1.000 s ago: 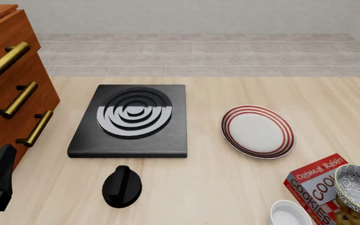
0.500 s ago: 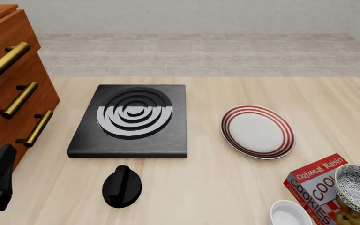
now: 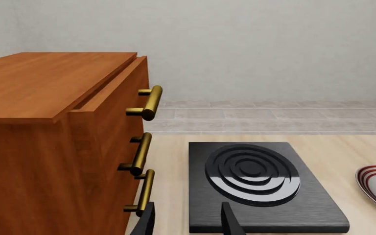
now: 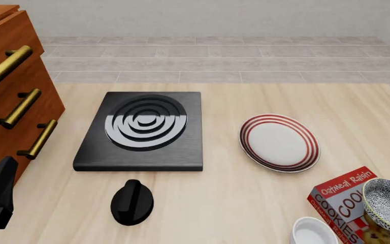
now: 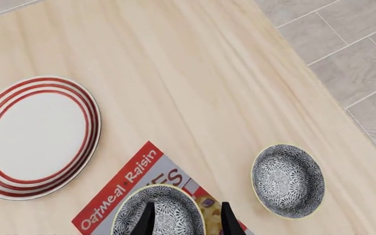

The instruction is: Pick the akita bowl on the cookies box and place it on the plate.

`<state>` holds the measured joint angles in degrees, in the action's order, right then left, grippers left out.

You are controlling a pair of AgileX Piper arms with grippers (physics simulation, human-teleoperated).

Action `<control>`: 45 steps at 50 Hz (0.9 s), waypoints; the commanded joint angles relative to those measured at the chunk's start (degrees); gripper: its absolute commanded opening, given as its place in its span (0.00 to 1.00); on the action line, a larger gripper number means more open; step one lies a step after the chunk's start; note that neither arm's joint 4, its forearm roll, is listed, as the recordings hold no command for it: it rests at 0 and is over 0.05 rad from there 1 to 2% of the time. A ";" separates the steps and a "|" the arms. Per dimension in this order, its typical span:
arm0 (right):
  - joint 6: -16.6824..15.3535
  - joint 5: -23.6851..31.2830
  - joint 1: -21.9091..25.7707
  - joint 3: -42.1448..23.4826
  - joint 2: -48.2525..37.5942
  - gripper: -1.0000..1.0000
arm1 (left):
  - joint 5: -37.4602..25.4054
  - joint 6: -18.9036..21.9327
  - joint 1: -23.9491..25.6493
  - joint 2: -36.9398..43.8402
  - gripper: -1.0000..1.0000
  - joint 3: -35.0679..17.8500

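the akita bowl sits on the cookies box at the lower middle of the frame, not yet lifted. the right gripper hangs over it, fingers apart. the plate, middle left, carries nothing; grasp, carry and placement all remain.

Light wood table: cooktop, knob, plate, cookies box, white bowl.

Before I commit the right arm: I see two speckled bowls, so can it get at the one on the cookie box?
Probably yes. The right gripper hangs open right over the bowl on the cookie box, with nothing between them; the second bowl sits apart on the table.
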<state>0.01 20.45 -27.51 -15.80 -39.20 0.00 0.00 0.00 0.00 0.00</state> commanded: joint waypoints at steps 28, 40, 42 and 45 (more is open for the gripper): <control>0.96 -11.13 0.17 7.73 -7.62 1.00 | 0.00 0.00 0.00 0.00 1.00 0.00; 1.20 -14.24 0.42 8.78 -10.20 1.00 | 0.00 0.00 0.00 0.00 1.00 0.00; 1.33 -14.86 0.45 9.00 -10.68 1.00 | 0.00 0.00 0.00 0.00 1.00 0.00; 1.55 -15.92 0.53 9.30 -11.57 1.00 | 0.00 0.00 0.00 0.00 1.00 0.00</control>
<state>1.18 7.19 -27.16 -7.45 -48.60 0.00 0.00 0.00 0.00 0.00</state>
